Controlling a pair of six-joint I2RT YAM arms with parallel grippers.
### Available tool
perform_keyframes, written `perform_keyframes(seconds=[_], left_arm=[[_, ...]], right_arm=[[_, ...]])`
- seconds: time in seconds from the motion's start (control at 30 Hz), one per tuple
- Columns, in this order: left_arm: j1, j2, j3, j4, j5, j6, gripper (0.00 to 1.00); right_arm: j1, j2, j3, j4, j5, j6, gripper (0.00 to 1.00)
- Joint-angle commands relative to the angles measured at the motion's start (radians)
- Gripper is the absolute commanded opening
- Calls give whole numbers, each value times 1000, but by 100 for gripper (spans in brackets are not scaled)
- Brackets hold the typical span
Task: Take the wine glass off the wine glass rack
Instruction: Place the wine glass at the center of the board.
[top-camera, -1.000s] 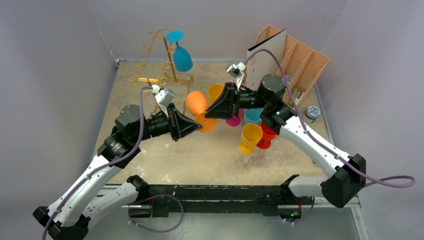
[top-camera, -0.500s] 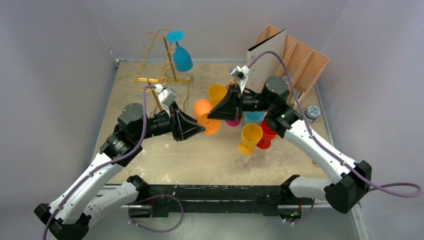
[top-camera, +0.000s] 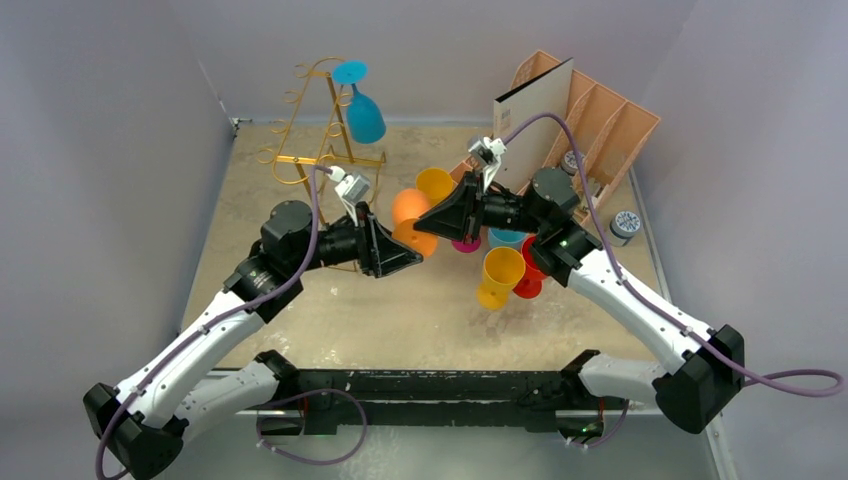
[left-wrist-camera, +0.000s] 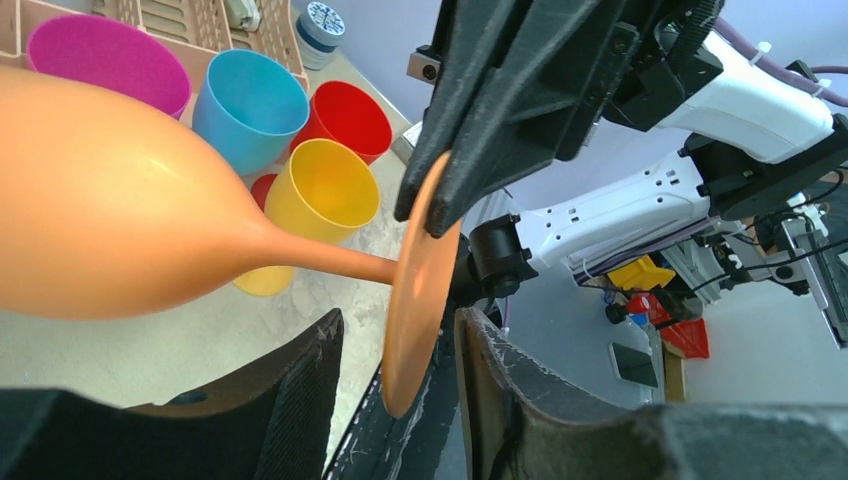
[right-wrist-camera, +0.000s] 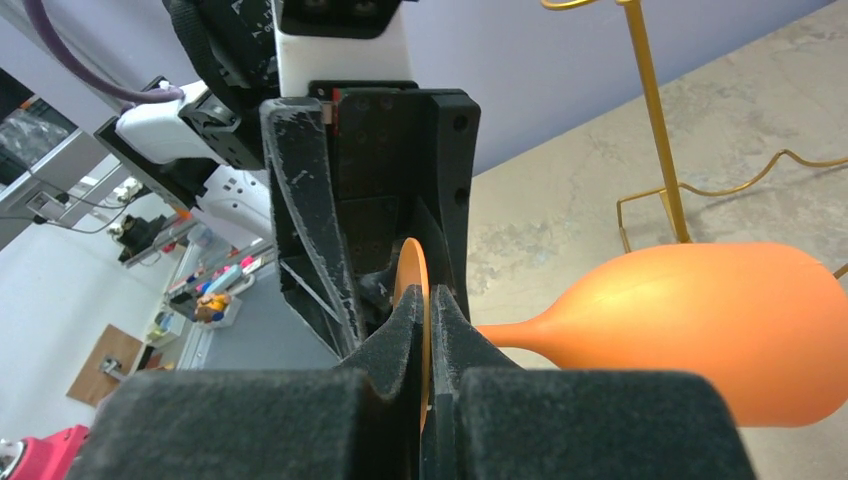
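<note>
My right hand (right-wrist-camera: 428, 305) is clenched on the orange glass (left-wrist-camera: 110, 200). It pinches the flat round foot (left-wrist-camera: 415, 290) by its rim, with one finger on each face. The glass lies on its side in the air, above the middle of the surface (top-camera: 420, 320). Its stem runs level and its bowl points away from my hands.

My left hand (left-wrist-camera: 398, 380) is released. Its two fingers (left-wrist-camera: 300, 400) stand apart, one on each side of the same foot. There is a clear gap on the bowl side. On the other side the foot comes very close to the finger, and I cannot tell if they touch. My two hands meet tip to tip at the foot.

The orange glass is off the rack (top-camera: 318, 120). The rack is gold and stands in the far left part of the surface. The orange glass hangs in the air to the right of it and a bit nearer to me.

A blue glass (top-camera: 365, 118) hangs upside down on the rack, high up on its right side.

Under the orange glass and past it I see a yellow cup (left-wrist-camera: 320, 195), a red cup (left-wrist-camera: 348, 120), a blue cup (left-wrist-camera: 250, 100) and a pink cup (left-wrist-camera: 105, 55). They are packed close together. A peach holder (top-camera: 600, 120) stands in the far right corner.
</note>
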Motion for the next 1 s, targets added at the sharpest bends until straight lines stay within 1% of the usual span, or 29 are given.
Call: perform_keyframes(seconds=[0.0, 0.1, 0.23, 0.37, 0.4, 0.43, 0.47, 0.73, 0.87, 0.97], left_arm=[[0, -3, -17, 99, 3, -55, 41], [1, -13, -32, 138, -11, -66, 35], [0, -14, -36, 150, -23, -69, 26], [1, -21, -38, 154, -25, -68, 20], [1, -23, -38, 154, -25, -66, 15], [0, -26, -41, 154, -24, -63, 5], [0, -30, -41, 153, -23, -61, 1], [0, -47, -45, 131, -27, -41, 0], [1, -48, -36, 117, -13, -11, 0], [0, -49, -27, 102, 12, 33, 0]], right_arm=[[8, -30, -5, 80, 39, -21, 0], [9, -31, -9, 87, 35, -14, 0], [9, -33, -25, 111, 38, 1, 0], [9, -34, -37, 129, 44, 12, 0], [9, -35, -37, 131, 45, 14, 0], [9, -35, -37, 132, 48, 16, 0], [9, -35, -37, 136, 48, 20, 0], [9, -34, -39, 154, 52, 36, 1], [9, -36, -28, 126, 59, 52, 8], [8, -44, 5, 51, 76, 65, 25]])
